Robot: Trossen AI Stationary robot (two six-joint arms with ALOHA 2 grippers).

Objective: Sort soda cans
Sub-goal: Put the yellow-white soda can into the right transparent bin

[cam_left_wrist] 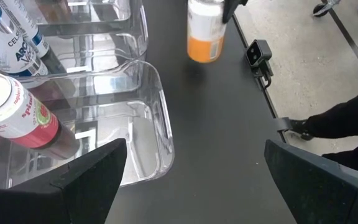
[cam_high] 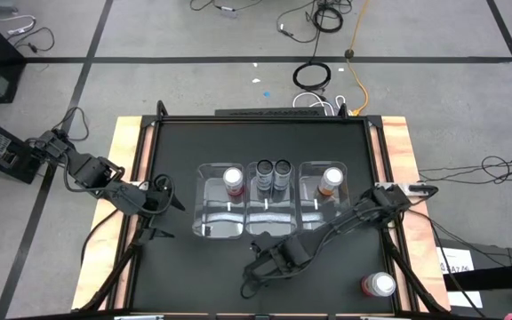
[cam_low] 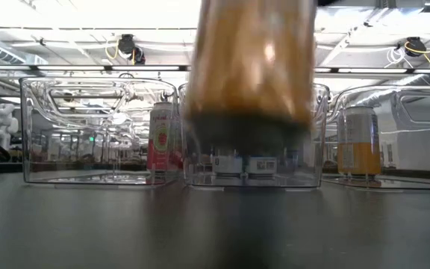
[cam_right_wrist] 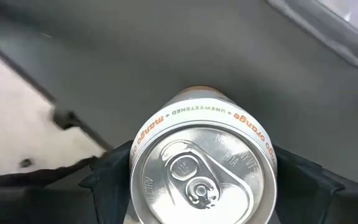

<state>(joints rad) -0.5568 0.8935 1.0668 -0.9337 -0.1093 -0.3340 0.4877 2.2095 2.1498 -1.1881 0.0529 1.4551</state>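
Right gripper [cam_right_wrist: 199, 186] of mine is clamped around the orange can [cam_right_wrist: 202, 171], in front of the middle bin [cam_high: 271, 222]; my worry is clipping a bin wall as I carry it to the right bin [cam_high: 323, 212] beside that, where the other orange can [cam_high: 331, 180] stands; my fingertips are hidden under the lid, and the low view blurs the can; left gripper [cam_left_wrist: 191, 180] hangs open by the left bin [cam_left_wrist: 148, 124].
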